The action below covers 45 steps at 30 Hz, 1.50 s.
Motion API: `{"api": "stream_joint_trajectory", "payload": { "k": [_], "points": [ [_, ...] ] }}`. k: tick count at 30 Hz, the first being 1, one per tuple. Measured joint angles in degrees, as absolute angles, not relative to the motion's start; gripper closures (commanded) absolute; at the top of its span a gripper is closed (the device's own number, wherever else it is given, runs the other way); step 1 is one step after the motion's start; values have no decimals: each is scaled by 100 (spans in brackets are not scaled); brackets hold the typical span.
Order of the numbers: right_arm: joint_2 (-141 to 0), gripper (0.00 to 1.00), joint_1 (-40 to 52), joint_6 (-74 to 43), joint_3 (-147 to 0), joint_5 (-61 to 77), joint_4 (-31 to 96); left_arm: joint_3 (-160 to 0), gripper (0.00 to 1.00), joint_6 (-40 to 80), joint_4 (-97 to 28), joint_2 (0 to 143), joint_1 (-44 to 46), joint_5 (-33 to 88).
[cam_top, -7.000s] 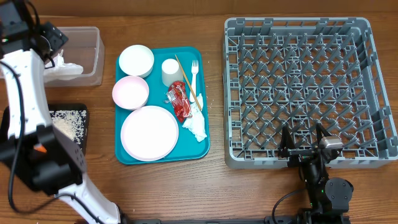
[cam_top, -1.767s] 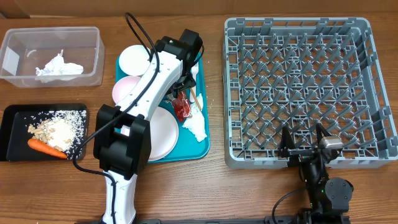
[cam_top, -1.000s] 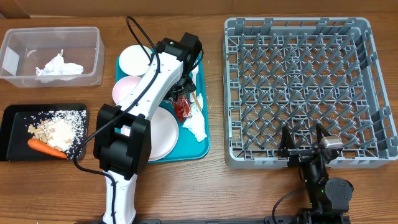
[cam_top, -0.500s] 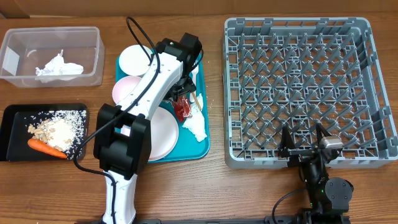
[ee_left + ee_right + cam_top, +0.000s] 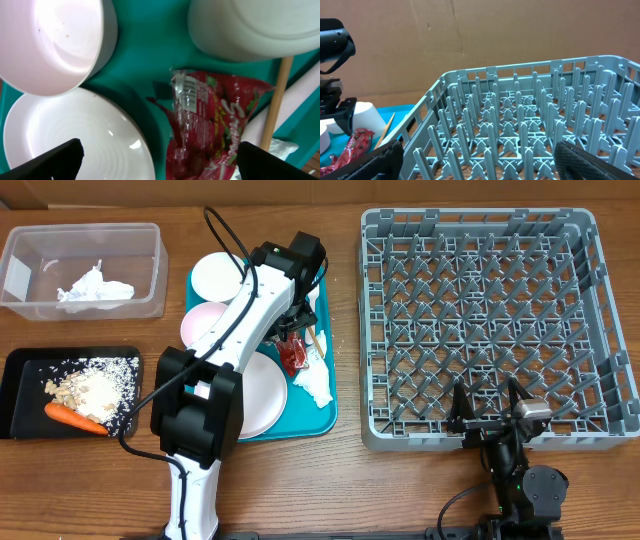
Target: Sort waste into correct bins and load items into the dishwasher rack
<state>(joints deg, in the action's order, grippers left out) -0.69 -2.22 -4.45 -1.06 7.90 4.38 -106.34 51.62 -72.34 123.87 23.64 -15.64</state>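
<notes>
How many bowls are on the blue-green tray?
2. The white bowl is in the teal tray's far left corner; the pinkish bowl is between it and the plate, partly under the left arm, which may hide others.

white cup (image 5: pixel 250 25) cut by top edge, plate (image 5: pixel 75 140) by bottom edge

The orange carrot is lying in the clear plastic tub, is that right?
Not quite. The overhead view shows the orange carrot lying in the shallow black rectangular tray, beside the beige grainy food scraps; the clear plastic rectangular tub holds a crumpled white paper napkin.
</notes>
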Motion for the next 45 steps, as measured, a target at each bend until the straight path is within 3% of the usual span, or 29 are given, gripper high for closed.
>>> {"api": "stream_joint_trajectory", "payload": {
  "k": [24, 27, 31, 45],
  "points": [
    [-69, 0, -222, -443, -106, 790, 434, -10379, 1, 4735, -6361, 12390, 2440, -1020],
    [-69, 0, -222, -445, -106, 790, 436, -10379, 11, 4731, -6364, 12387, 2438, -934],
    [-69, 0, -222, -445, -106, 788, 436, -10379, 15, 4685, -6359, 12390, 2458, -878],
    [-69, 0, -222, -443, -106, 790, 438, -10377, 7, 4646, -6355, 12390, 2683, -1291]
  ]
}}
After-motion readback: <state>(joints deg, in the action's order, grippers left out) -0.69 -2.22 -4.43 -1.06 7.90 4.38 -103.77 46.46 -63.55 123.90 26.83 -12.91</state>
